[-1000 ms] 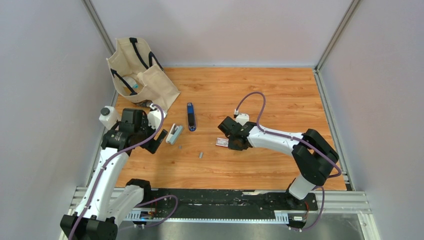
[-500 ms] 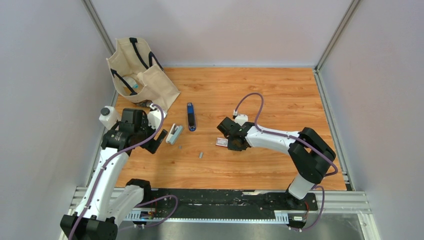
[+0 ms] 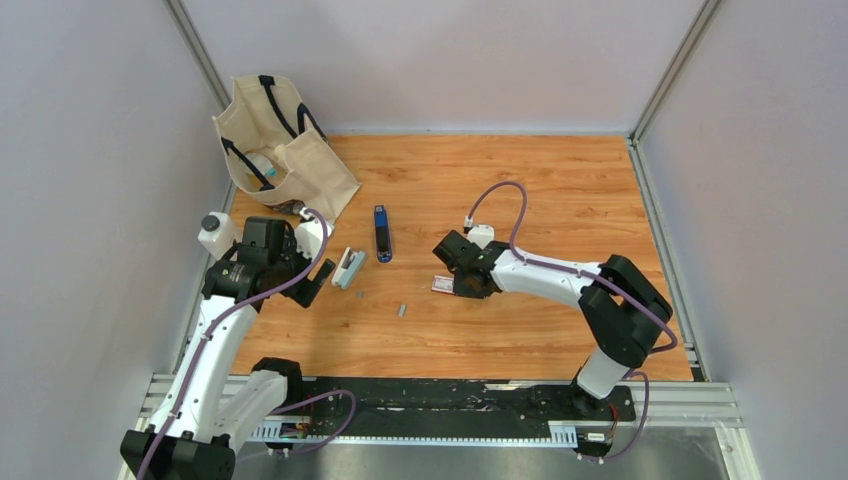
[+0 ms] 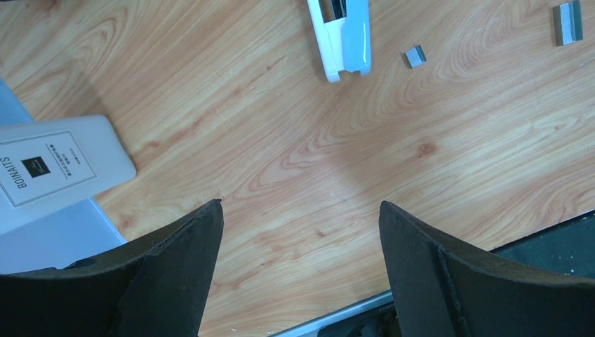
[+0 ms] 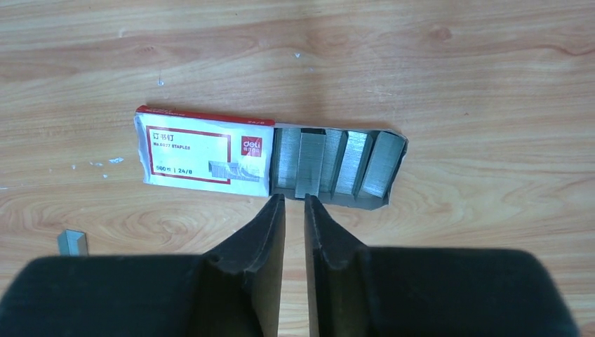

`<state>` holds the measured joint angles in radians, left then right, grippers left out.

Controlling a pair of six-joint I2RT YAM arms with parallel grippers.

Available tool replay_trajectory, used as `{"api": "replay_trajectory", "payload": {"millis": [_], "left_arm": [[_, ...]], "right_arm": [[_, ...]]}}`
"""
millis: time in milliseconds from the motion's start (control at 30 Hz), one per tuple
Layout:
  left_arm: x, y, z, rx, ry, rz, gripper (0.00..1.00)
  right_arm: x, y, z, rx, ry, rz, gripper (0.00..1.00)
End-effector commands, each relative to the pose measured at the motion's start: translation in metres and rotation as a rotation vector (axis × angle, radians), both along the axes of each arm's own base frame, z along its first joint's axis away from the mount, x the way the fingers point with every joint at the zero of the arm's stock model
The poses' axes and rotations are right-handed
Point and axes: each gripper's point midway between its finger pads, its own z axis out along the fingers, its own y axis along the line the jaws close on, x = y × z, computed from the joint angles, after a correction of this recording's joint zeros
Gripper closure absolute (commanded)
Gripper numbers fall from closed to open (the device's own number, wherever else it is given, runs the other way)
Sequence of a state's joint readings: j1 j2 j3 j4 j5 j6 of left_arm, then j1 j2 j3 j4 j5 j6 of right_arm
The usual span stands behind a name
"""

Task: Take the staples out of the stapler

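Observation:
A white-and-blue stapler [image 3: 348,268] [image 4: 340,35] lies left of centre, and a dark blue stapler [image 3: 381,233] lies just behind it. Loose staples [image 3: 401,310] [image 4: 568,21] rest on the wood, with a smaller piece [image 4: 415,56] near the white stapler. My right gripper [image 3: 464,282] [image 5: 295,198] is open by a narrow gap with bare wood showing in it. Its tips are at the edge of the red-and-white staple box [image 5: 203,149]. The box's tray holds several staple strips, one strip [image 5: 309,165] lying on top just ahead of the tips. My left gripper [image 4: 300,203] [image 3: 312,285] stands wide open and empty, short of the white stapler.
A cream tote bag [image 3: 280,150] sits at the back left corner. A white bottle [image 3: 215,235] [image 4: 49,168] lies at the table's left edge beside my left arm. Another short staple strip [image 5: 73,241] lies to the left of my right gripper. The metal rail [image 3: 450,405] runs along the near edge.
My right gripper has crept slightly left toward the box and its jaws have parted a little. The left arm has not moved.

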<state>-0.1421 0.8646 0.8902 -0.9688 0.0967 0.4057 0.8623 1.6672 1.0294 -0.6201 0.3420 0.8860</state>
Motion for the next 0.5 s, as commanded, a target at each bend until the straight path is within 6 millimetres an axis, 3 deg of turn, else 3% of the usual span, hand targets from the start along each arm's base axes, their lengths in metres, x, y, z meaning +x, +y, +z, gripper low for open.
{"api": "replay_trajectory", "payload": {"millis": [0,100,200,400,467], "left_arm": [[0.0,-0.001,0.004,0.0,-0.019,-0.025,0.1],[0.0,-0.001,0.004,-0.002,-0.021,-0.027,0.1],[0.0,-0.003,0.003,-0.012,-0.015,-0.032,0.1],[0.006,-0.017,-0.007,-0.077,0.03,-0.049,0.1],[0.013,-0.023,-0.01,-0.094,0.043,-0.061,0.1]], "right_arm": [[0.009,0.004,0.033,0.057,-0.071,0.005,0.77],[0.01,-0.006,0.052,0.07,-0.112,-0.016,0.73],[0.011,-0.023,0.055,0.093,-0.112,-0.062,0.76],[0.017,-0.063,0.03,0.136,-0.068,-0.154,0.85],[0.015,-0.065,0.023,0.162,-0.066,-0.146,0.85]]}}
